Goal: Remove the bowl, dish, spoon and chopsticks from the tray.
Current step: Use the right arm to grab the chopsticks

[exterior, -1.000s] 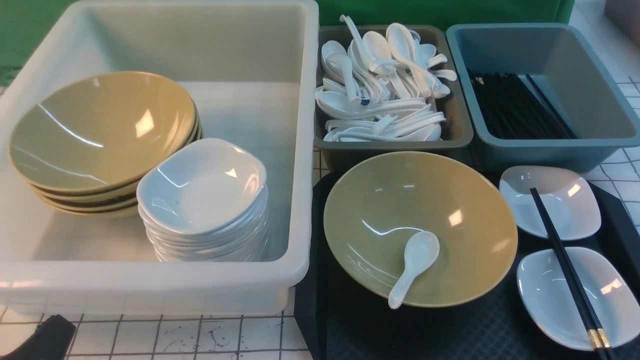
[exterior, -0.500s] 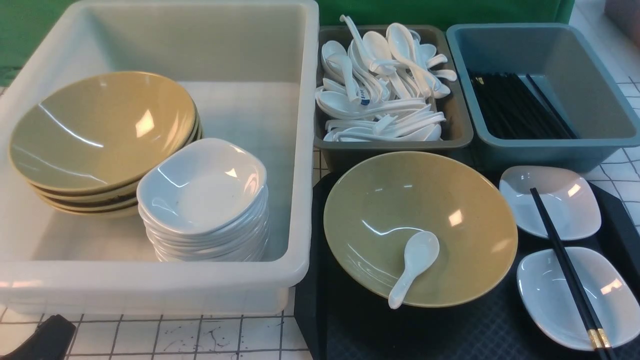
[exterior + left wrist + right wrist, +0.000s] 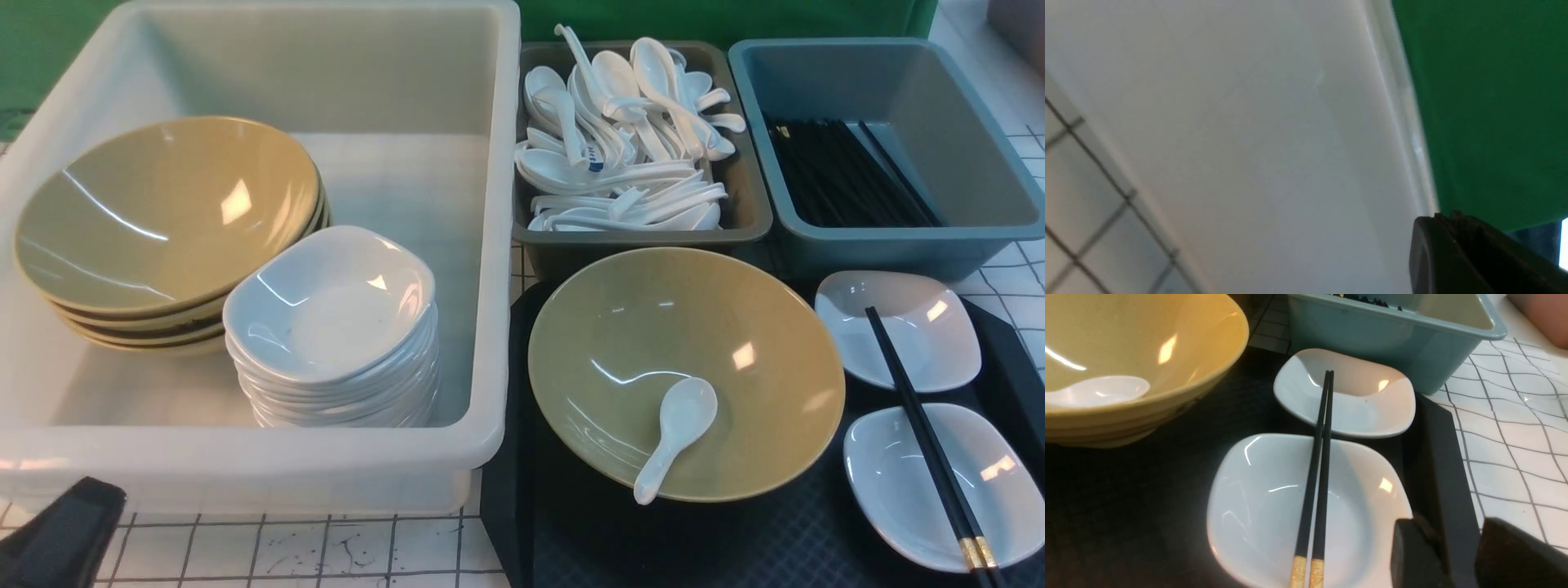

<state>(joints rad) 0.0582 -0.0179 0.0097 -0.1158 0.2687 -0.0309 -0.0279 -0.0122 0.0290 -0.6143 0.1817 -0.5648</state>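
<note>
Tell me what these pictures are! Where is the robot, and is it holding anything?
It is a robot with two arms, each ending in a gripper. The wide picture looks forward from between the arms. The other two come from cameras on its wrists. The left gripper is shut, close to the white tub. The right gripper is open and holds nothing. On the black tray sits the bowl with the spoon inside. The chopsticks lie across the far white dish and the near white dish.
</note>
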